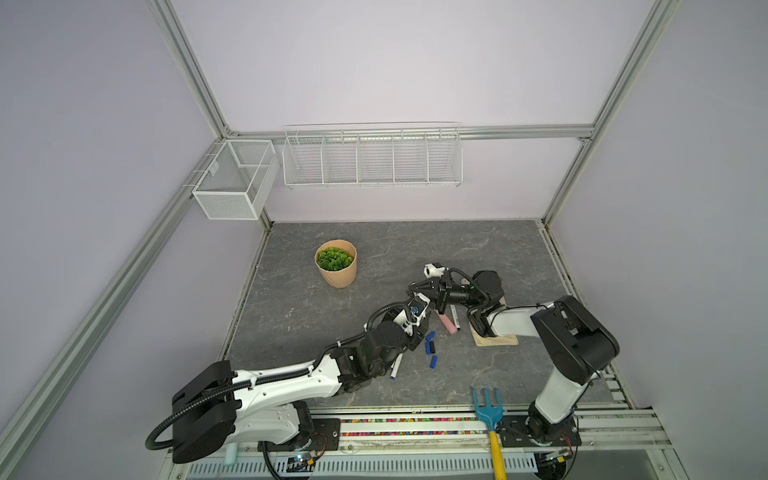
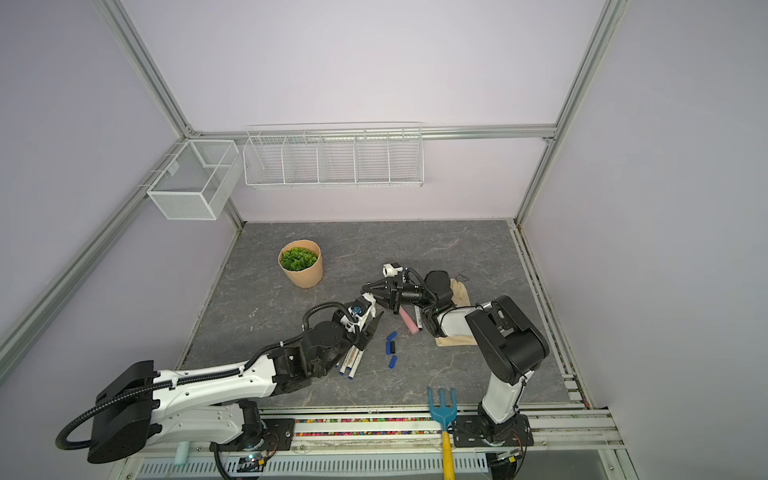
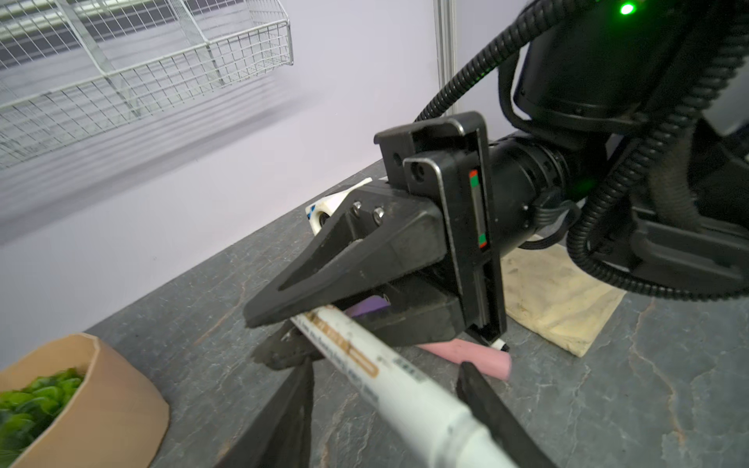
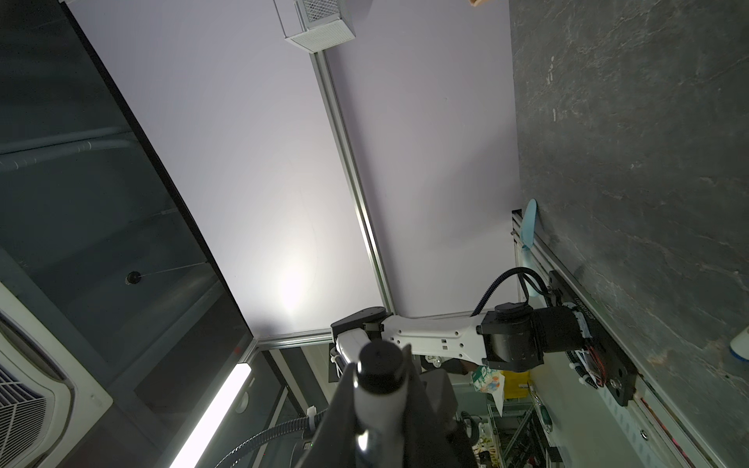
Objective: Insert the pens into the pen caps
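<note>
My right gripper (image 1: 413,287) is shut on a white pen (image 3: 389,375) with a printed label. In the right wrist view the pen's black end (image 4: 379,358) sticks out past the fingertips. The barrel runs between the fingers (image 3: 490,405) of my left gripper (image 2: 372,309), which is open, with a gap showing on one side. Several blue and black pen caps (image 1: 430,348) lie loose on the table just right of the left wrist. More pens (image 2: 351,363) lie bunched beside the left forearm. One more pen (image 1: 455,318) lies under the right arm.
A pink-handled trowel (image 1: 445,323) lies under the right gripper, and a beige cloth (image 1: 496,340) lies beneath the right arm. A plant pot (image 1: 336,266) stands at the back left. A blue rake (image 1: 487,405) lies on the front edge. Wire baskets (image 1: 372,160) hang on the wall.
</note>
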Robot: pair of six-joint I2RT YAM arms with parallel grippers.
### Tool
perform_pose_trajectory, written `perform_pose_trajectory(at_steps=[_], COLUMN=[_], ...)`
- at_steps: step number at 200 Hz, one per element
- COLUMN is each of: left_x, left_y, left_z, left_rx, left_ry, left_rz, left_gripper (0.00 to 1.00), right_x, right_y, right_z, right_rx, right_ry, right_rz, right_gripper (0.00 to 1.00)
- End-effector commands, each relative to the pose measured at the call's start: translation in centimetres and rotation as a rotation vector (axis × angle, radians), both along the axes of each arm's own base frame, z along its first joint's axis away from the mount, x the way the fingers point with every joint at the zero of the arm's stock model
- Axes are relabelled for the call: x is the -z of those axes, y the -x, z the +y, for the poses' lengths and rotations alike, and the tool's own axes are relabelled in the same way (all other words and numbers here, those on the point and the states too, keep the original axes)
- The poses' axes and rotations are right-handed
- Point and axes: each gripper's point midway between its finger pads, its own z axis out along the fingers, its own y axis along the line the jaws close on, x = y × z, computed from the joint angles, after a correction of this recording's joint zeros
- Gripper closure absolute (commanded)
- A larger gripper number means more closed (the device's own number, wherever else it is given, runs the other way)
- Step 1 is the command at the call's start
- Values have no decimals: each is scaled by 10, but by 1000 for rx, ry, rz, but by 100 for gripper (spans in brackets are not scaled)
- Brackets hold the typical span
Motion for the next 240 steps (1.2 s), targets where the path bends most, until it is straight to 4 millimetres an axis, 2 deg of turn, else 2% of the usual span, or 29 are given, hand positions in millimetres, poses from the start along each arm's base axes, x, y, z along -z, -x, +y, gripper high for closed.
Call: perform_pose_trajectory(at_steps=[1, 25, 102, 143, 194, 240], left_x=[-20, -22, -12, -22, -36, -56], left_y=[-8, -9, -4, -1, 14, 20], left_z=[18, 26, 18, 13, 0, -2], left_rx=[-82, -102, -23, -1, 117, 152], left_ry=[-85, -110, -276, -269, -226, -196], left_rz=[-107, -137, -192, -235, -297, -341], left_gripper=[44, 43, 43, 43, 44, 53], right_x=[-14, -18, -29, -33, -37, -38], right_y=[1, 4, 10, 12, 15, 16], right_z=[1, -1, -3, -4, -5, -5], right_rx=[-23, -23, -36, -41, -41, -43], right_ry=[-39, -44, -54, -55, -49, -44], right_rz=[124, 115, 96, 87, 76, 73], right_gripper=[93, 93, 93, 93, 93, 93])
